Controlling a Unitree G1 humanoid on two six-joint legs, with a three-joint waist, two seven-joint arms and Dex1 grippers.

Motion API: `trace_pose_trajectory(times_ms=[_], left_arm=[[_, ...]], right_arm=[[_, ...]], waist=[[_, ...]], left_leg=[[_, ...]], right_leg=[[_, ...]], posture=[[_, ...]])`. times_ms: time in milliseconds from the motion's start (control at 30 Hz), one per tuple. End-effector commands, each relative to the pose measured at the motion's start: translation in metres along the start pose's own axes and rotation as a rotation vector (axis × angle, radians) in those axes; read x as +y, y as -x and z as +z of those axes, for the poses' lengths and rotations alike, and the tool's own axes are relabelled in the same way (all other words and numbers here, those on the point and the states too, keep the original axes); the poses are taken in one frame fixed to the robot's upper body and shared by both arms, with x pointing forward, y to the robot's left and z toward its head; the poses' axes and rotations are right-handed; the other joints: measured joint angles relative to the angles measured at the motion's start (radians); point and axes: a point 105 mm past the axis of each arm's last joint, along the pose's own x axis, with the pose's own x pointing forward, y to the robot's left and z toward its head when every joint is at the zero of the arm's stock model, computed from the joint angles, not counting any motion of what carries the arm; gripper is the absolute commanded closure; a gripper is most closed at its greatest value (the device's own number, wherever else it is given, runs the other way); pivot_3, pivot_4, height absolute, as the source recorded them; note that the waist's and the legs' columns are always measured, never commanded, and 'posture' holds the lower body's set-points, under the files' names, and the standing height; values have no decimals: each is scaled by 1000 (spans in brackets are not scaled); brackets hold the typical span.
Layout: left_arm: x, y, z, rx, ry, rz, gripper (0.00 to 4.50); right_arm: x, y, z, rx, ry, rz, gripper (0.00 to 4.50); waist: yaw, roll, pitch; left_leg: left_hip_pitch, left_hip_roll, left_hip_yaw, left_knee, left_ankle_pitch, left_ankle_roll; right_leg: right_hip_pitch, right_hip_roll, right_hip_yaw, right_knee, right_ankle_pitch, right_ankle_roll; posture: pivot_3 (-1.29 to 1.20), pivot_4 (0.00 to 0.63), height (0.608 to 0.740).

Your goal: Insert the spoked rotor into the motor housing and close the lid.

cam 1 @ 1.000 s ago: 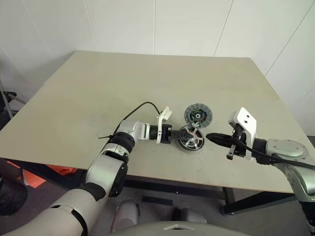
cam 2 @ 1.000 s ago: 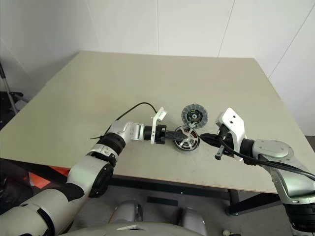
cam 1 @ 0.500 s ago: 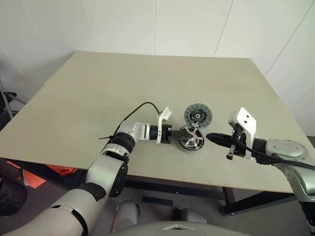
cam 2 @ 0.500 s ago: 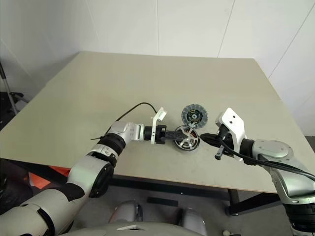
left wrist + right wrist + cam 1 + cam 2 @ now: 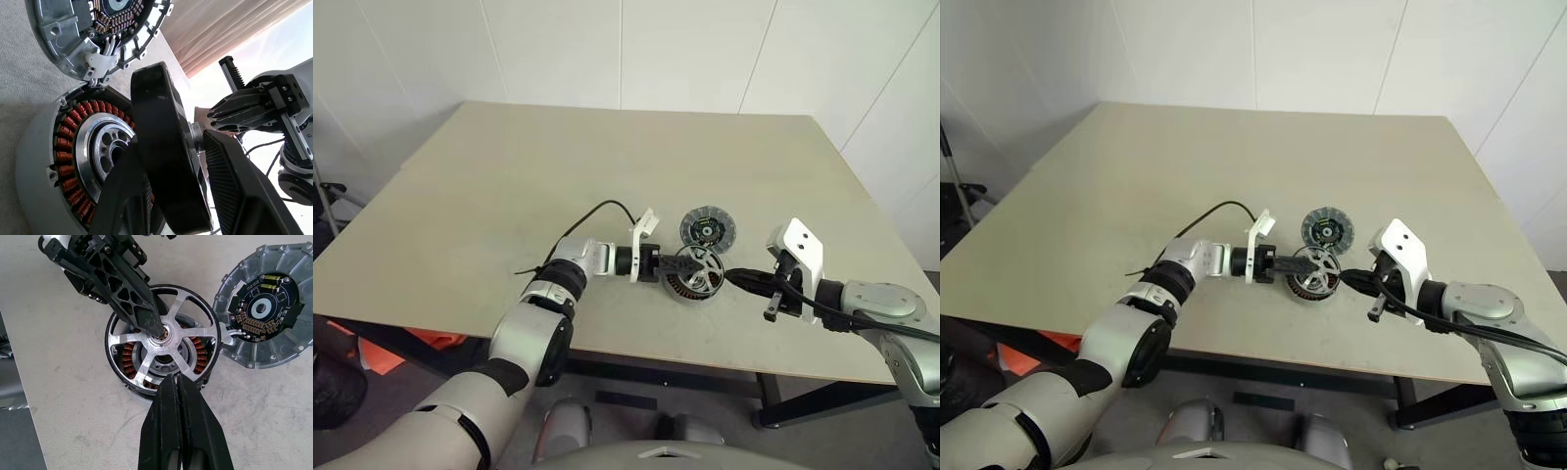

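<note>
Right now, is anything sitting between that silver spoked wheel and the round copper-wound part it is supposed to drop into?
Nothing visible does. The left tool holds the spoked rotor tilted directly over the motor housing, whose copper windings lie uncovered. The lid lies beside the housing, and the shut right tool points at the housing's rim.

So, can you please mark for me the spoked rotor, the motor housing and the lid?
spoked rotor (image 5: 168, 340), right wrist view, on its silver hub.
motor housing (image 5: 66, 139), left wrist view, on the copper windings.
lid (image 5: 264, 308), right wrist view, on its black centre.
</note>
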Motion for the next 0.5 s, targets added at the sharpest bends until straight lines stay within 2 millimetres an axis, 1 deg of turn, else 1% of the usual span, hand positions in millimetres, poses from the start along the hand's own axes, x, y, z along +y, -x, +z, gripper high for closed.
trace_pose_trajectory(times_ms=[33,300,500], left_arm=[[-6,-3,7,-2,-36,-18,3281],[2,-3,1,2,-24,19,3281],[4,-5,0,6,-39,36,3281]], right_arm=[[4,0,11,-33,51,7,4500],[4,0,10,-29,52,5,4500],[3,0,10,-29,53,-1,4500]], waist=[[0,0,0],[0,0,0],[0,0,0]], left_leg=[[0,0,0,0,0,0],[0,0,0,0,0,0],[0,0,0,0,0,0]], right_leg=[[0,0,0,0,0,0],[0,0,0,0,0,0],[0,0,0,0,0,0]], posture=[[0,0,740],[0,0,740],[0,0,740]])
